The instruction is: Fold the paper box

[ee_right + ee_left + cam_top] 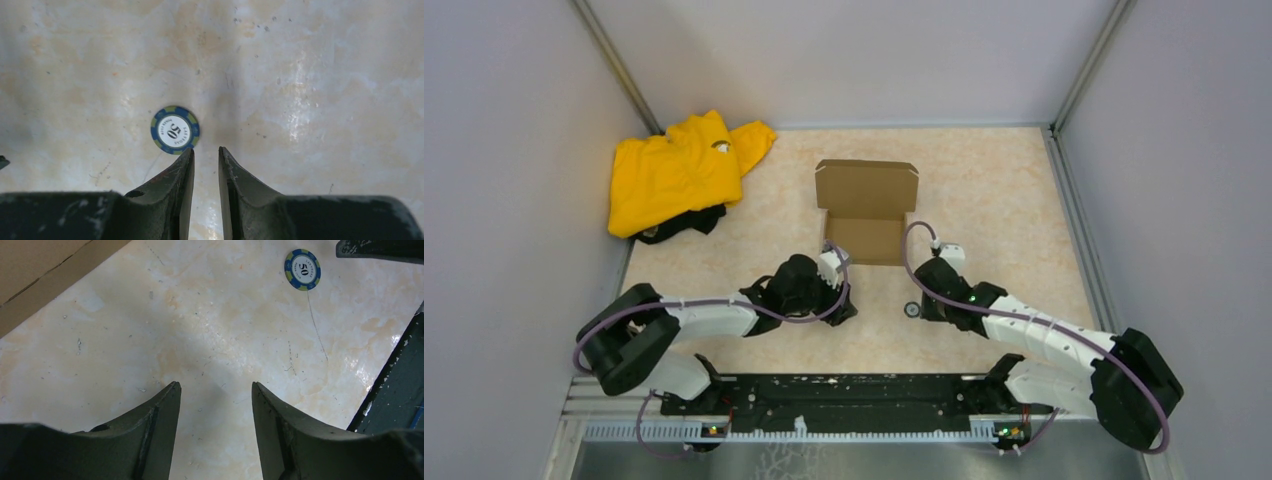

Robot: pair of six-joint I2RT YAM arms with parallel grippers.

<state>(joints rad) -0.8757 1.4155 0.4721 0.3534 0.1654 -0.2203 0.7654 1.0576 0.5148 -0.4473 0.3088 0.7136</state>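
Observation:
The paper box is plain brown cardboard. It lies open in the middle of the table, with its lid panel standing up at the back and low side walls raised round the base. One corner of the paper box shows at the upper left of the left wrist view. My left gripper hovers just in front of the box's near left corner. The left gripper is open over bare table. My right gripper hangs near the box's front right corner. The right gripper has a narrow gap between its jaws and holds nothing.
A blue poker chip lies on the table between the two grippers. The poker chip sits just beyond my right gripper's left fingertip. A yellow garment is heaped over something dark at the back left. Grey walls enclose the table.

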